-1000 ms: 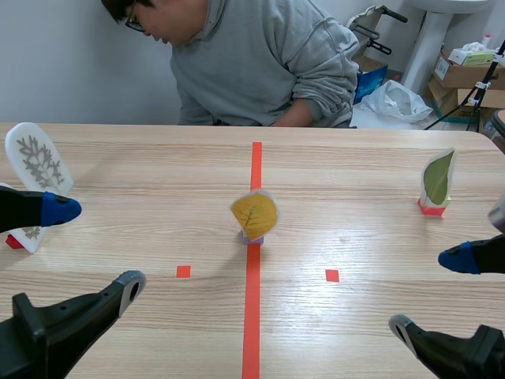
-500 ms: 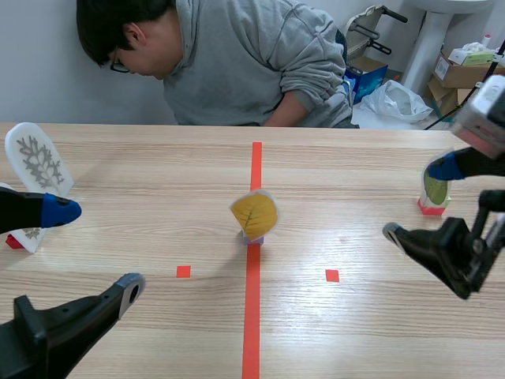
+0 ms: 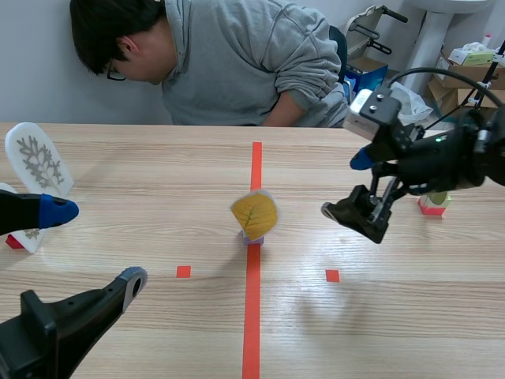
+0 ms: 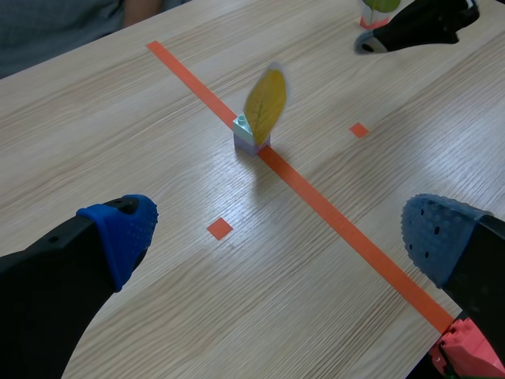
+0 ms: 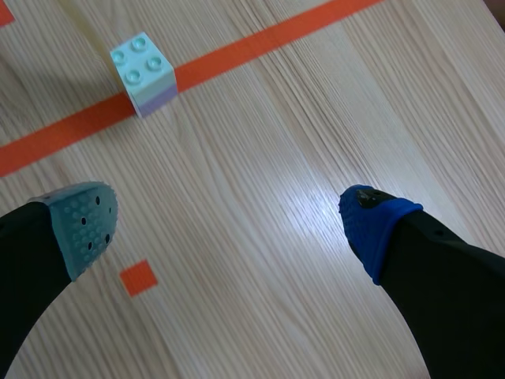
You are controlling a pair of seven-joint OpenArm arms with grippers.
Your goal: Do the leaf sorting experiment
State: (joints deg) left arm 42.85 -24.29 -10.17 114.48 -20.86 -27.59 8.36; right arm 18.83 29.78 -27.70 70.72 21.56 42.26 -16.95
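At table (image 3: 158, 174) centre stands a yellow leaf (image 3: 254, 213). Right gripper (image 3: 343, 185) hovers near it, left gripper (image 3: 95, 245) at the near-left corner, fingers of both apart

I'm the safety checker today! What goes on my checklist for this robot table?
Surface: wooden table with orange-red tape marks.
Job's things: yellow leaf on a pale block on the centre line; white leaf card at the left; red base partly behind the right arm.
Clutter: nothing seen.
Claws: left claw open, raised; right claw open, raised beside the yellow leaf.
Cables: black cable loops over the right arm.
Surroundings: person in grey across the table; cardboard boxes behind.
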